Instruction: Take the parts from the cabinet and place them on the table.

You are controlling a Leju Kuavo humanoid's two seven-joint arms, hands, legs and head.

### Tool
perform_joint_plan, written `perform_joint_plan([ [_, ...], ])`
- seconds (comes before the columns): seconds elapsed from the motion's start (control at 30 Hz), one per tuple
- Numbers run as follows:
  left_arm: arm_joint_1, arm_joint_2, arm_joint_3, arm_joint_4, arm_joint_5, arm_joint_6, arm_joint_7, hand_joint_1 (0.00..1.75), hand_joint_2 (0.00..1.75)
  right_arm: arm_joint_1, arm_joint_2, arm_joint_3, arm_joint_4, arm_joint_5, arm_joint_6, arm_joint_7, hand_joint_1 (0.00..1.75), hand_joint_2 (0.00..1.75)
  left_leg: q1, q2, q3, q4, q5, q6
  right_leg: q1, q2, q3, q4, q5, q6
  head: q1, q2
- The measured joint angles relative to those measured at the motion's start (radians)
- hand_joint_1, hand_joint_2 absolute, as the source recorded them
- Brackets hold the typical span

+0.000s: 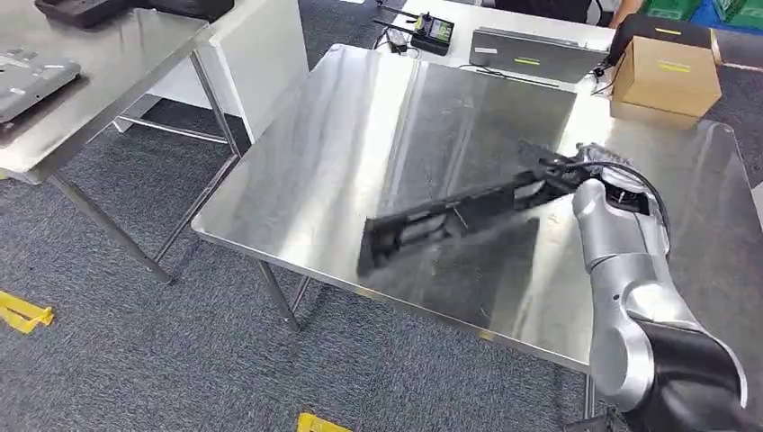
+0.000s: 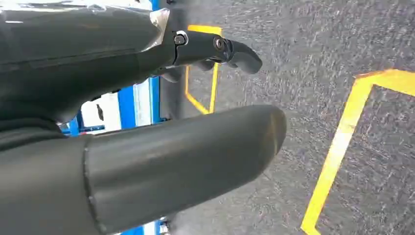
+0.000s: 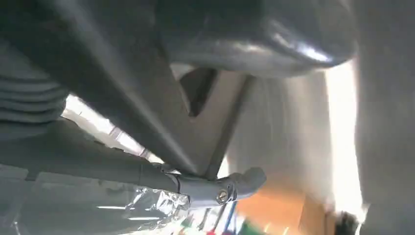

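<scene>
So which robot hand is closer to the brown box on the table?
Right. The right hand holds a long black part over the table, near the box; the left hand hangs above the floor.

A part hangs over the table, a box behind it.

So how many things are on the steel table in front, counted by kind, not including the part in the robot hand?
Total: 0
</scene>
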Motion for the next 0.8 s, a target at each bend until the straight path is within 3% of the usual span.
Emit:
perform_joint_plan([
  [0.47, -0.007, 0.000, 0.000, 0.000, -0.001, 0.000, -0.005, 0.00, 0.00, -0.003, -0.030, 0.007, 0.015, -0.009, 0.018, -0.002, 0.00, 0.00, 0.000, 0.004, 0.001, 0.000, 0.000, 0.000, 0.000, 0.003, 0.000, 0.000, 0.000, 0.000, 0.000, 0.000],
  [0.53, -0.006, 0.000, 0.000, 0.000, 0.006, 0.008, 0.001, 0.00, 0.00, 0.000, -0.028, 0.000, 0.015, -0.065, -0.031, -0.048, 0.00, 0.00, 0.000, 0.004, 0.001, 0.000, 0.000, 0.000, 0.000, 0.003, 0.001, 0.000, 0.000, 0.000, 0.000, 0.000],
  [0.57, -0.005, 0.000, 0.001, 0.000, 0.013, 0.021, 0.019, 0.00, 0.00, 0.008, -0.016, -0.016, 0.006, -0.106, -0.114, -0.055, 0.00, 0.00, 0.000, 0.005, 0.001, 0.000, 0.000, 0.000, 0.000, 0.004, 0.000, 0.000, 0.000, 0.000, 0.000, 0.000],
  [0.6, -0.004, 0.000, 0.002, 0.000, 0.013, 0.027, 0.024, 0.00, 0.00, 0.019, -0.003, -0.032, -0.008, -0.108, -0.227, -0.024, 0.00, 0.00, 0.000, 0.005, 0.002, 0.000, 0.000, 0.000, 0.000, 0.004, 0.000, 0.000, 0.000, 0.000, 0.000, 0.000],
  [0.63, -0.001, 0.000, 0.003, 0.000, 0.010, 0.030, 0.023, 0.00, 0.00, 0.032, 0.010, -0.045, -0.022, -0.063, -0.367, 0.053, 0.00, 0.00, 0.000, 0.004, 0.003, 0.000, 0.000, 0.000, 0.001, 0.003, 0.000, 0.000, 0.000, 0.000, 0.000, 0.000],
  [0.7, 0.006, -0.001, 0.002, 0.000, -0.007, 0.027, 0.030, 0.00, 0.00, 0.061, 0.010, -0.044, -0.021, 0.033, -0.511, 0.242, 0.00, 0.00, 0.001, -0.002, 0.009, 0.000, 0.000, 0.000, 0.001, -0.003, 0.001, 0.000, -0.001, -0.001, 0.000, 0.000],
  [0.73, 0.010, 0.000, 0.002, 0.000, -0.008, 0.020, 0.042, 0.00, 0.00, 0.073, 0.003, -0.056, -0.018, 0.007, -0.515, 0.307, 0.00, 0.00, 0.001, -0.004, 0.006, 0.000, 0.000, 0.000, 0.001, -0.005, 0.001, 0.000, -0.001, -0.001, 0.000, 0.000],
  [0.77, 0.014, 0.000, 0.002, 0.000, -0.006, 0.018, 0.053, 0.00, 0.00, 0.083, 0.003, -0.084, -0.014, -0.069, -0.459, 0.299, 0.00, 0.00, 0.001, -0.004, 0.006, 0.000, 0.000, 0.000, 0.001, -0.004, 0.000, 0.000, -0.001, -0.001, 0.000, 0.000],
  [0.8, 0.014, 0.004, 0.002, 0.000, 0.000, 0.018, 0.056, 0.00, 0.00, 0.086, 0.004, -0.125, -0.014, -0.143, -0.395, 0.249, 0.00, 0.00, 0.001, -0.002, 0.007, 0.000, 0.000, 0.000, 0.001, -0.003, 0.001, 0.000, 0.000, 0.000, 0.000, 0.000],
])
